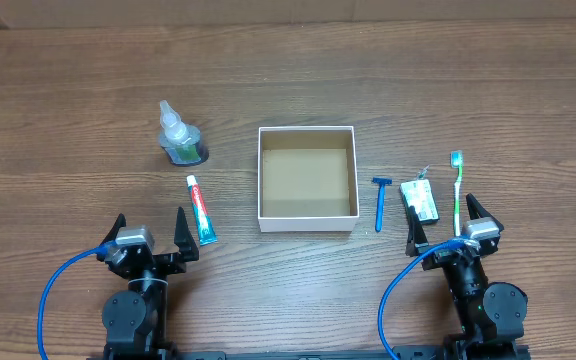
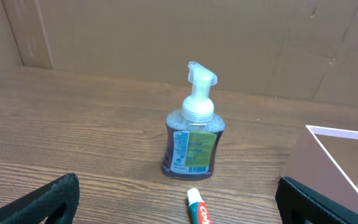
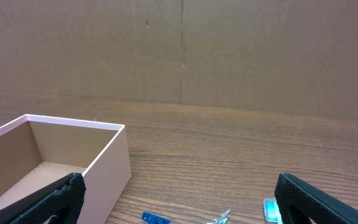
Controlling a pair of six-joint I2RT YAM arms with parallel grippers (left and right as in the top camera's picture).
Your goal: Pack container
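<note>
The container (image 1: 306, 180), a shallow square cardboard box with white walls and a bare brown floor, sits mid-table on the wood-grain table (image 1: 68, 100). From it, a clear plastic pump bottle (image 1: 178, 135) is at 10 o'clock, a toothpaste tube (image 1: 201, 210) at 8 and a slim blue razor (image 1: 380, 203) at 3. The left gripper (image 1: 150, 215) sits toward 8 o'clock and the right gripper (image 1: 440, 204) toward 4, jaws spread wide and gripping nothing.

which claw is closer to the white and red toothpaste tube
Left. The left claw sits beside the white and red toothpaste tube; the right claw is beyond the white cardboard box, on its other side.
</note>
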